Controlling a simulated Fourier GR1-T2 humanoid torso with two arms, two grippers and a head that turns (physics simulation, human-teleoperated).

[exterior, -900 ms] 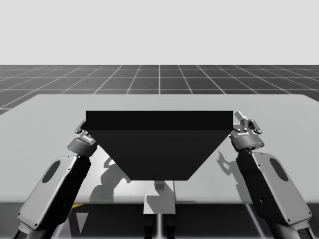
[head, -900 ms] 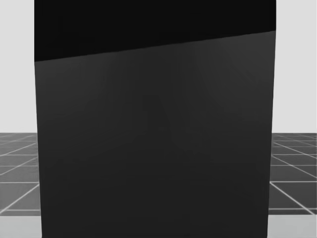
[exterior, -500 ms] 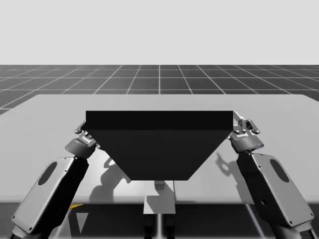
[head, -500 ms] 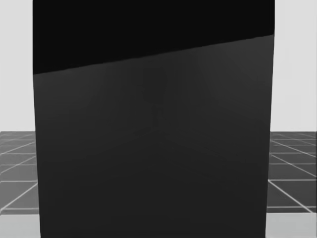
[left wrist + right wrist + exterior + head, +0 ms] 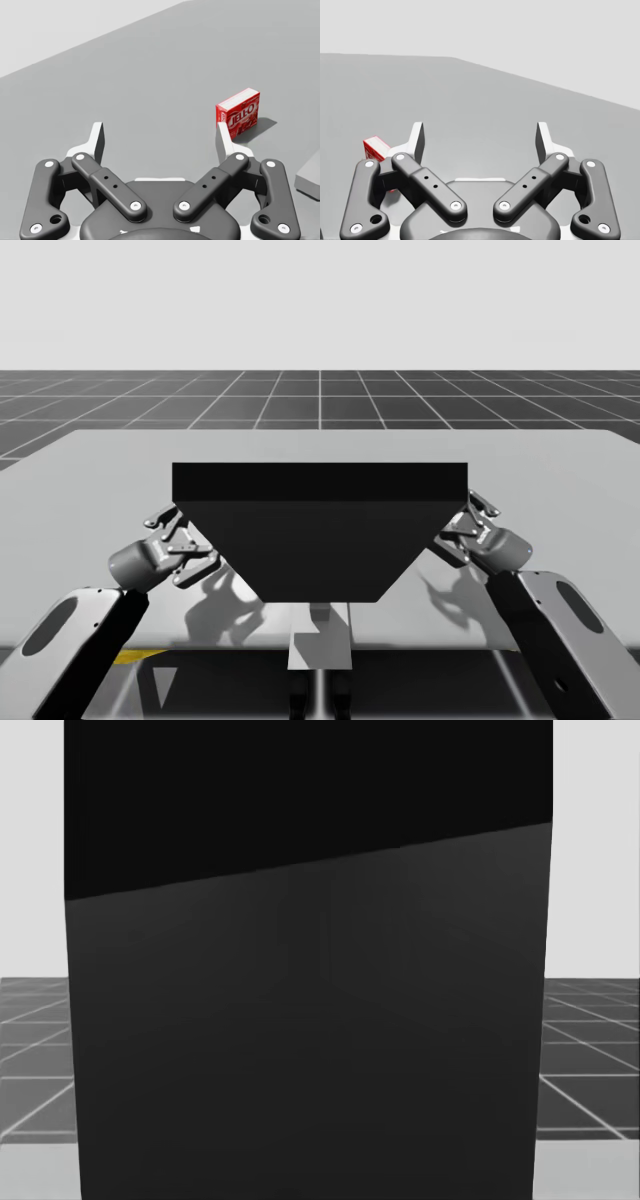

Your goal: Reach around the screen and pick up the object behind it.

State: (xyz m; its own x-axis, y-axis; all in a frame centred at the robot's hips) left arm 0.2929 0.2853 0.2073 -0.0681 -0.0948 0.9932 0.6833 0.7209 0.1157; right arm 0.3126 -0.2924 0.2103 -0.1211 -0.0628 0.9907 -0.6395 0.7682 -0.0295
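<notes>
Table (image 5: 100,470): grey, dark grid floor beyond — black screen (image 5: 320,530) stood across its middle.
Red box (image 5: 238,111): on the table behind the screen, ahead of the left gripper (image 5: 160,135), off to one finger's side.
Grippers: left and right gripper (image 5: 480,135) both spread wide, empty.
Handling: probably light, stiff card, tippy — pinch its broad faces.
Views: wrist views caught the box; head view met the screen instead.
</notes>
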